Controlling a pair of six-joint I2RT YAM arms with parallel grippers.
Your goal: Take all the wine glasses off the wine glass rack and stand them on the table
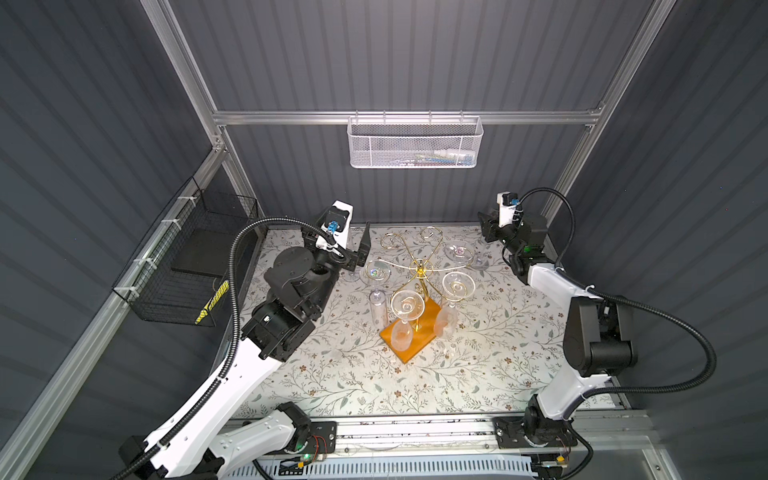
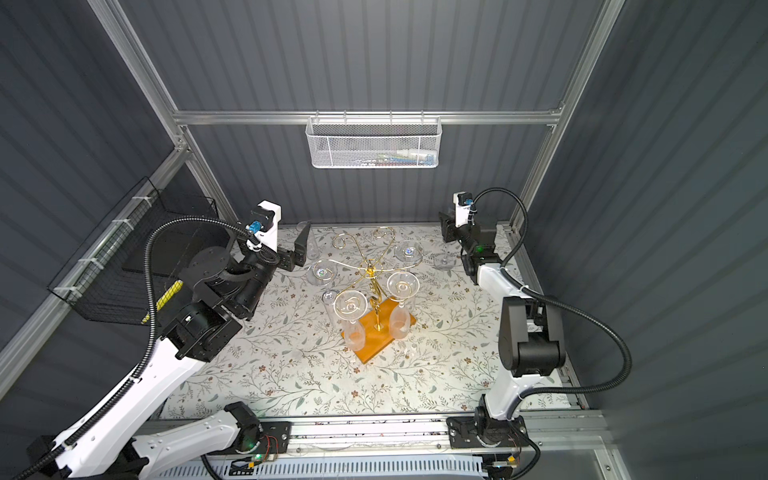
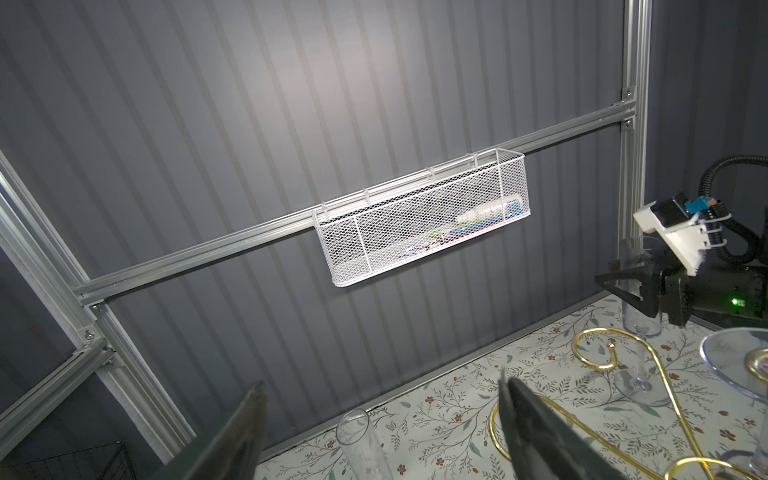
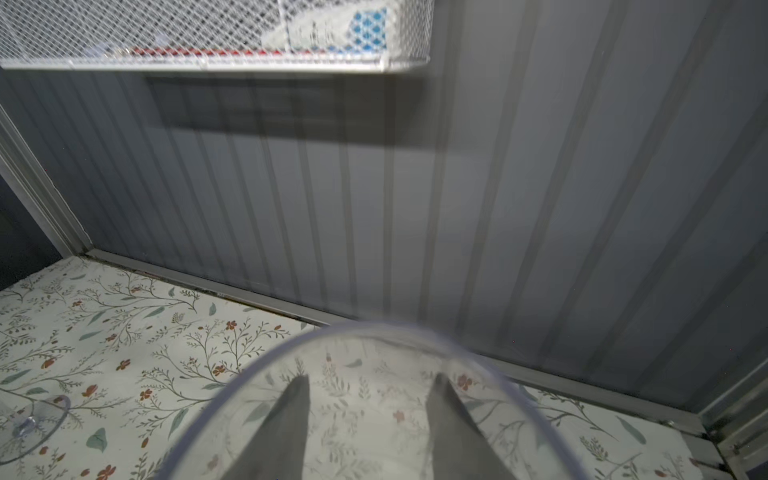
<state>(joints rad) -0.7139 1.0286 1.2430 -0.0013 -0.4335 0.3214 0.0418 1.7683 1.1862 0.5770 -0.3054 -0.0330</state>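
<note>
The gold wine glass rack (image 1: 420, 266) stands mid-table on its orange-brown wooden base (image 1: 409, 347). Several clear wine glasses (image 1: 407, 306) hang upside down from its scroll arms. My left gripper (image 3: 382, 382) is open at the rear left of the rack (image 3: 594, 349). An upright clear wine glass (image 3: 360, 440) stands on the cloth well below and beyond its spread fingers, touching neither. At the rear right, my right gripper (image 4: 370, 378) is shut on the bowl of another upright wine glass (image 3: 642, 324), whose rim (image 4: 478, 357) arcs over the fingers.
A white mesh basket (image 1: 413, 143) hangs on the back rail above the table. A black wire basket (image 1: 187, 257) is fixed to the left wall. The back wall lies close behind both grippers. The held glass's clear foot (image 1: 478, 262) is in the air above the floral cloth by the right gripper.
</note>
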